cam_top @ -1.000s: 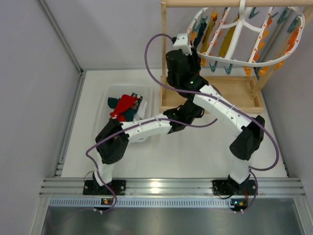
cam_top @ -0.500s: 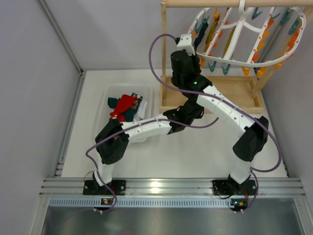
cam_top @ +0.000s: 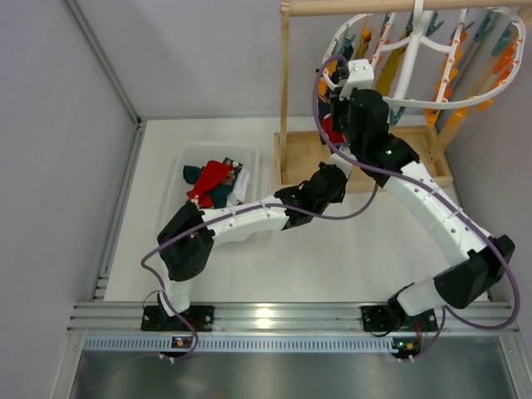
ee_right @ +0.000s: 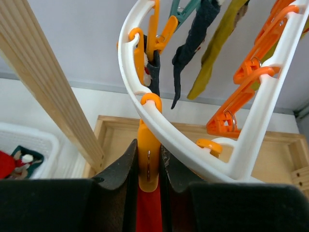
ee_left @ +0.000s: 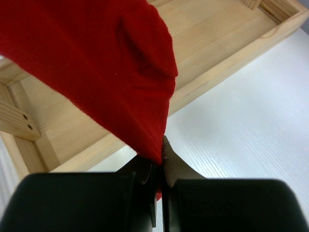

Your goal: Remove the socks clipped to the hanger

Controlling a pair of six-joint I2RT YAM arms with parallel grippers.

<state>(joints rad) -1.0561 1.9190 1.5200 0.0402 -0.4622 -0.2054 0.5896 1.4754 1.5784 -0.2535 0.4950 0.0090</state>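
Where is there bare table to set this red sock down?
Widest bare table: between the arms, in front of the wooden tray. Another patch lies behind the white bin, toward the back wall. Crowded: the bin, holding socks, and the tray, under both wrists.

White arm links w/ blk joints, purple cables; left gripper & right gripper blk

Two arms, one white hanger, one wooden stand and one white bin show from above, plus one red sock in the left gripper and one orange clothespin in the right gripper
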